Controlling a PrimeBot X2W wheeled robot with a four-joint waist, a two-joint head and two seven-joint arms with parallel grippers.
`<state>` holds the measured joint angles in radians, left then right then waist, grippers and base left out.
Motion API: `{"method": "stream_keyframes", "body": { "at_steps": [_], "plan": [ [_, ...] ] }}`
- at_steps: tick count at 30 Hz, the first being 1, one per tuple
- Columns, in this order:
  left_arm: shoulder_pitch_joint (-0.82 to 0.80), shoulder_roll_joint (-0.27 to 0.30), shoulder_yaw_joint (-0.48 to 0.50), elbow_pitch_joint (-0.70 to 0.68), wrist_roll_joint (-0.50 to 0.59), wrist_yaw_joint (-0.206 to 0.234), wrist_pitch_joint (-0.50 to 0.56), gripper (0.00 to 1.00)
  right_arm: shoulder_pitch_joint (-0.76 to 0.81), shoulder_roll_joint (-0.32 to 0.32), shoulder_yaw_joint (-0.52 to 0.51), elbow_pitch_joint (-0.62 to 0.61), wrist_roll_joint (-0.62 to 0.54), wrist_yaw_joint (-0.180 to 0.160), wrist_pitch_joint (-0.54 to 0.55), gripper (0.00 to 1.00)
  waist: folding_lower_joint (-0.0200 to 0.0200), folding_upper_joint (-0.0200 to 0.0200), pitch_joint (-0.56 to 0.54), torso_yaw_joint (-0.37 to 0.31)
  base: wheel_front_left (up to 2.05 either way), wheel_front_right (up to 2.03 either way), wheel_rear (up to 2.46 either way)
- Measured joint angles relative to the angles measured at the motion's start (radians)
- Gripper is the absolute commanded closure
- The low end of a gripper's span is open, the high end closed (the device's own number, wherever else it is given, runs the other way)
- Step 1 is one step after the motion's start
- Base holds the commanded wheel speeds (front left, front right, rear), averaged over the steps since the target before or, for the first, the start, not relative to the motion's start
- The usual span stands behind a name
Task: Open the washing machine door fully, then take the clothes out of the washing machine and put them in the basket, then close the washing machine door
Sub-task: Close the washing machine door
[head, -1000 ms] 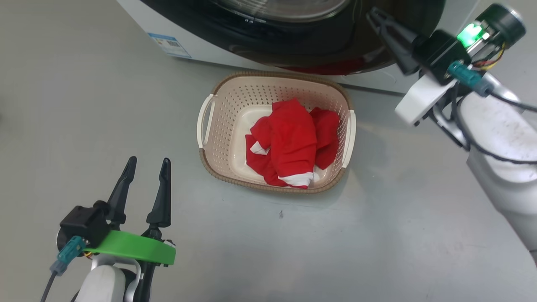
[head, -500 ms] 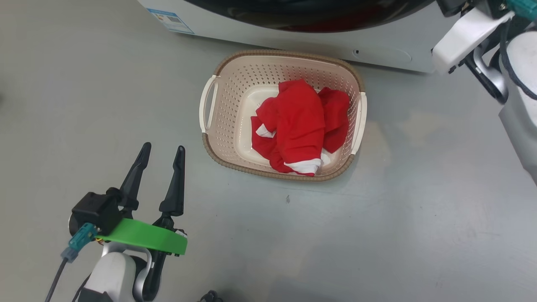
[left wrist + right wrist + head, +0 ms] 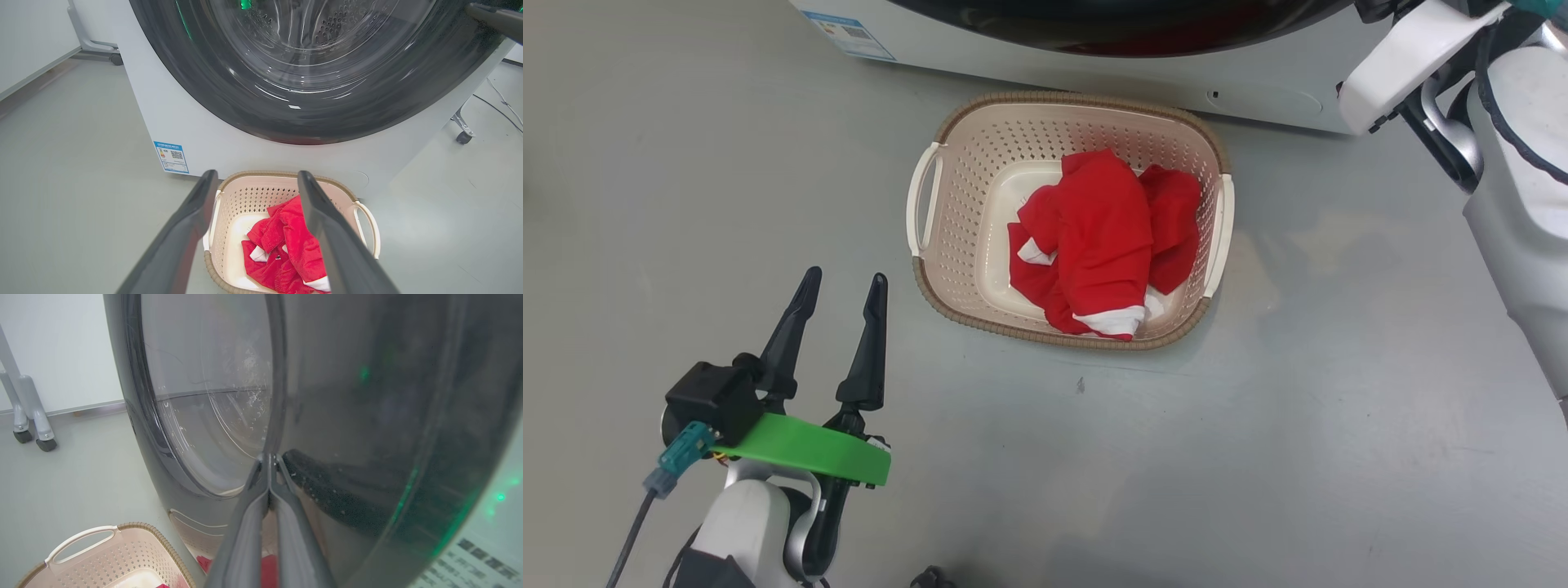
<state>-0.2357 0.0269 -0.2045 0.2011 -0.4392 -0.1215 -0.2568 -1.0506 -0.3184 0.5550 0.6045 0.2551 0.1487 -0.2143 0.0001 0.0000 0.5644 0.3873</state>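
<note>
right hand, fingers together, has pressed the washing machine door inward

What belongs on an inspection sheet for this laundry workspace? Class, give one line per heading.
Surface: grey floor, one small dark speck.
Job's things: clothes lie in the basket; washing machine door looks shut against the washing machine.
Clutter: nothing seen.
Grippers: left gripper open, above floor beside basket; right gripper fingers together, tips at the door's black rim.
Cables: teal-plugged cable at left wrist; thin cable on floor beside machine.
Surroundings: white wall; castered legs.
</note>
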Motion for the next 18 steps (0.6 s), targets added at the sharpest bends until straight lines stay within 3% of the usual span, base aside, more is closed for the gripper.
{"method": "stream_keyframes", "body": {
  "at_steps": [8, 18],
  "plan": [
    [0.0, 0.0, 0.02, 0.015, 0.015, 0.0, 0.0, 0.0, 0.084, 0.026, -0.006, 0.048, 0.07, -0.018, -0.026, 1.0, 0.0, 0.0, -0.05, -0.017, 0.0, 0.0, 0.0],
    [0.004, 0.0, 0.08, 0.022, 0.078, 0.0, 0.0, 0.0, 0.245, 0.11, -0.03, 0.057, 0.158, -0.019, -0.038, 1.0, 0.0, 0.0, -0.133, -0.068, 0.0, 0.0, 0.0]
  ]
}}
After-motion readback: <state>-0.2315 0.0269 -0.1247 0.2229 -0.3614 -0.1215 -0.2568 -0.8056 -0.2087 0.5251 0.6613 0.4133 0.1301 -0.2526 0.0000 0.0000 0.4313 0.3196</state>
